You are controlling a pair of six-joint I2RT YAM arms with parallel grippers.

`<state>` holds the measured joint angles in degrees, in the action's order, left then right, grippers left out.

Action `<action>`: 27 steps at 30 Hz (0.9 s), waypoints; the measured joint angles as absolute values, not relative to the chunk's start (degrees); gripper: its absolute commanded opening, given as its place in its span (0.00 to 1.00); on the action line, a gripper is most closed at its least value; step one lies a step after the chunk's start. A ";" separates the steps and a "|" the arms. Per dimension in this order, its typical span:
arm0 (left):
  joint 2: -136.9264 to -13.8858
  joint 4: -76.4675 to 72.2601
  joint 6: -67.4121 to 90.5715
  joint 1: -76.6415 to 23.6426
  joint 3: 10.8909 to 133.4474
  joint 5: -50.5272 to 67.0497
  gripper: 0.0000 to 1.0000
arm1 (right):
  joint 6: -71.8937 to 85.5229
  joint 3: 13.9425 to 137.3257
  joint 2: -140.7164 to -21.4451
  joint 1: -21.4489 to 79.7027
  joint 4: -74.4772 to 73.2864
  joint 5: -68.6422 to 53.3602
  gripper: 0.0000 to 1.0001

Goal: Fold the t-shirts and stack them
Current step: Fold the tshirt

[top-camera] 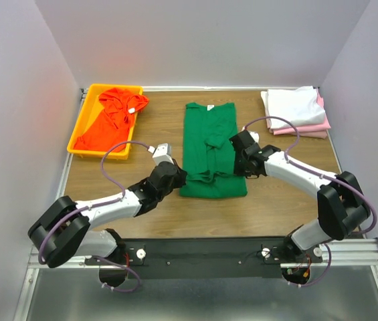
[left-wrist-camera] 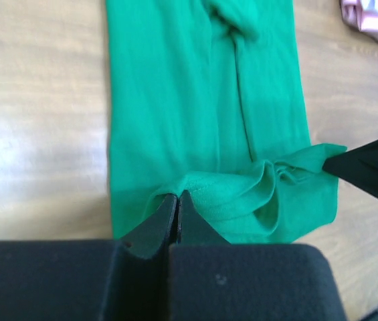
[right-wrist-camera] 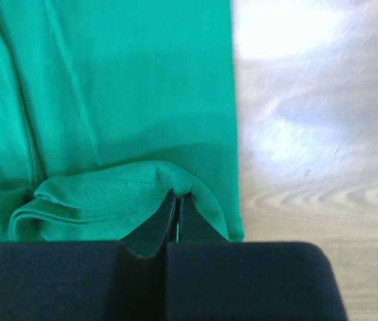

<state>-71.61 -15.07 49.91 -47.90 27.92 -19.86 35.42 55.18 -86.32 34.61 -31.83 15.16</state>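
Green t-shirt (top-camera: 209, 144) lies centre frame on the wood table (top-camera: 275, 207), sleeves folded in to a long strip. Left gripper (left-wrist-camera: 177, 202) and right gripper (right-wrist-camera: 177, 200) both clamped tight on the bottom hem's corners, hem lifted and rumpled between them. Risk: pinch looks shallow; uneven travel of the arms could slip one corner, skewing the fold or bunching cloth mid-strip.

The table (top-camera: 275, 214) was viewed whole from above and behind its near edge. Each wrist camera was aimed down past its own jaws, close to the green t-shirt (left-wrist-camera: 175, 100), apparently the near hem, shared by all views.
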 measured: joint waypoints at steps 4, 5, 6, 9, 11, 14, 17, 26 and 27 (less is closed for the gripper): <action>-74.63 -18.15 46.68 -43.99 29.26 -17.52 0.00 | 33.39 57.74 -88.20 31.03 -30.48 15.20 0.01; -75.70 -18.94 45.78 -42.89 29.71 -16.71 0.00 | 33.04 58.17 -88.58 30.52 -30.20 15.20 0.00; -77.14 -19.68 44.62 -42.04 30.44 -15.68 0.00 | 32.42 59.07 -89.49 29.58 -29.98 15.20 0.00; -82.56 -21.15 41.82 -40.05 33.78 -13.13 0.00 | 31.31 61.12 -91.88 27.90 -29.15 15.18 0.00; -86.13 -22.15 39.94 -38.98 36.32 -11.25 0.00 | 30.33 62.39 -93.45 27.14 -28.47 15.18 0.00; -89.25 -23.64 38.06 -37.41 38.41 -8.99 0.00 | 29.12 64.29 -96.53 25.89 -27.57 14.94 0.00; -91.26 -24.82 36.05 -35.31 39.75 -6.87 0.00 | 28.08 66.06 -99.77 25.04 -26.61 14.48 0.00; -91.53 -28.73 32.27 -31.00 40.10 -0.71 0.00 | 26.48 68.86 -101.65 23.88 -26.15 13.63 0.01; -91.85 -29.04 31.97 -30.76 40.49 0.12 0.00 | 26.33 69.28 -101.65 23.75 -26.17 13.58 0.00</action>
